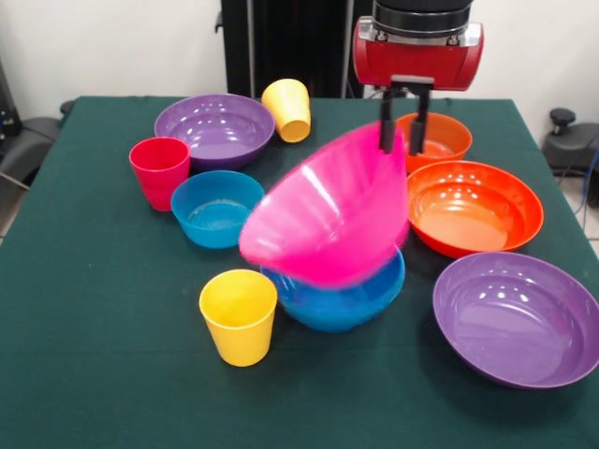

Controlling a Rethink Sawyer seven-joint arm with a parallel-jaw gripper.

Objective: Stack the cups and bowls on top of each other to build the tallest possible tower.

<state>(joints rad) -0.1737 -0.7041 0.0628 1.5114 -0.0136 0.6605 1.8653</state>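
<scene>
My gripper [401, 148] is shut on the far rim of the big pink bowl [328, 210], which hangs tilted with its opening towards the front left. It is just above a blue bowl [342, 297] at mid table. A yellow cup [239, 316] stands upright to the front left of that blue bowl. A red-pink cup [159, 171] stands at the left beside a smaller blue bowl [215, 208]. Another yellow cup [288, 109] lies on its side at the back.
A purple bowl [215, 126] sits at the back left and another purple bowl [519, 318] at the front right. A small orange bowl [445, 136] and a wider orange bowl [473, 206] sit right of the gripper. Everything rests on a green tablecloth [94, 355].
</scene>
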